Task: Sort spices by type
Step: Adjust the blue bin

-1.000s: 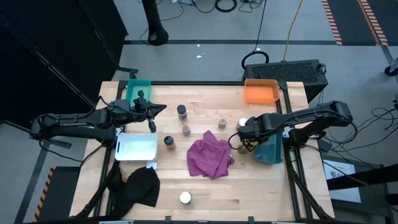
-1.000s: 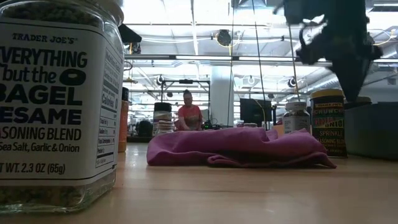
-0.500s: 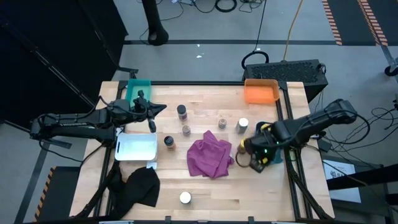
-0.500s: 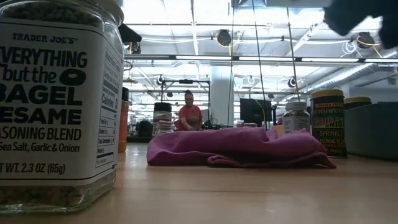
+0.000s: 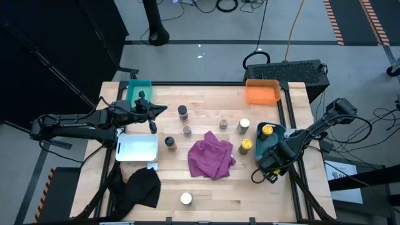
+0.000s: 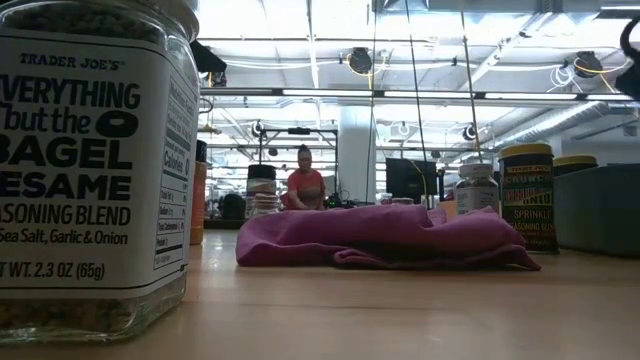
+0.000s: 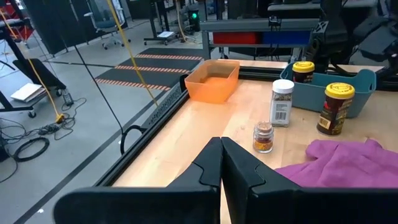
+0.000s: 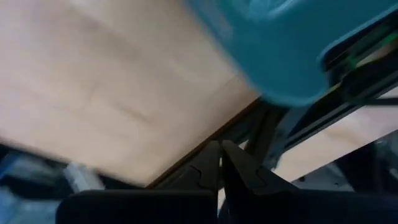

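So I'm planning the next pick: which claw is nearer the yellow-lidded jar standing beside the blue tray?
The right claw: it sits just below the yellow-lidded jar, past the blue tray. The left claw is across the table, beyond the magenta cloth.

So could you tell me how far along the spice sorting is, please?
Early. Done: one yellow-lidded jar sits in the blue bin. In hand: nothing; the right gripper is shut and empty near the table's right edge, and the left gripper waits shut above the white tray. Left: seven jars on the table, including the bagel seasoning jar.
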Robot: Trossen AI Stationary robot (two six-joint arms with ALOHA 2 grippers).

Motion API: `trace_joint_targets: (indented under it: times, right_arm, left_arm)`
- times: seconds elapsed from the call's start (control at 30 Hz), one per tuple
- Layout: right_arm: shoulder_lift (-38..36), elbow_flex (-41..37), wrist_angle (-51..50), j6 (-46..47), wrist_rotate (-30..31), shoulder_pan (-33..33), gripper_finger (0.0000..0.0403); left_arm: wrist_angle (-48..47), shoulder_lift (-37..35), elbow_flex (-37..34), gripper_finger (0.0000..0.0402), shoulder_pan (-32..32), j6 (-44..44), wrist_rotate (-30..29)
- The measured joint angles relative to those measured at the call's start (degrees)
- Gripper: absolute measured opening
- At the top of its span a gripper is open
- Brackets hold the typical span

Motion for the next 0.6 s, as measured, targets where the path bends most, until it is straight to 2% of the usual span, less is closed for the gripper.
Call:
trace_joint_targets:
  times: [0.23,0.6]
  right_arm:
    - [0.0,-3.3,-0.6,-1.5,2.6,-0.2,0.0]
    - [0.0,-3.6,-7.3,-1.6,8.2,-1.5,0.0]
  left_arm:
    - [0.1,0.0,0.0,0.0008,0.0,0.0,0.0]
    - [0.0,0.0,0.0,0.0008,0.0,0.0,0.0]
